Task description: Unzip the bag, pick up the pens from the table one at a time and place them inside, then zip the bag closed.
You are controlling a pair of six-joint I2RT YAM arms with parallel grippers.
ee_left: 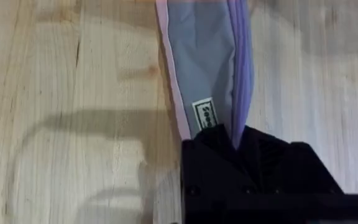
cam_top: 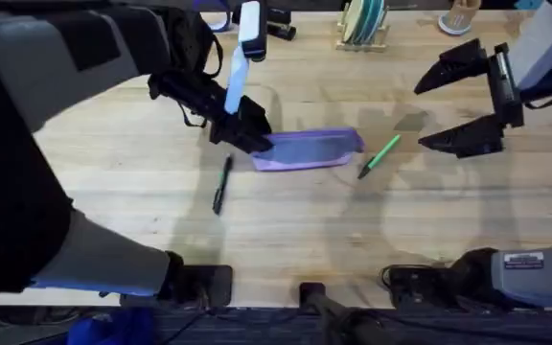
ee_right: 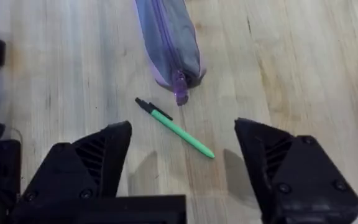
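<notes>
The lavender bag [cam_top: 310, 149] lies lengthwise in the middle of the table [cam_top: 113, 172], its zipper closed. My left gripper [cam_top: 245, 132] is shut on the bag's left end; in the left wrist view the bag's grey panel [ee_left: 201, 62] runs out from the pinched black fingers [ee_left: 253, 162]. The green pen [cam_top: 379, 155] lies slanted just off the bag's right end, and the black pen [cam_top: 221, 184] lies in front of its left end. My right gripper [cam_top: 468, 96] hangs open to the right of the green pen [ee_right: 180, 130], facing the zipper pull [ee_right: 180, 87].
A rack of round discs [cam_top: 362, 24] and a wooden holder [cam_top: 460, 17] stand at the table's back edge. Bare wood stretches in front of the bag and to its right.
</notes>
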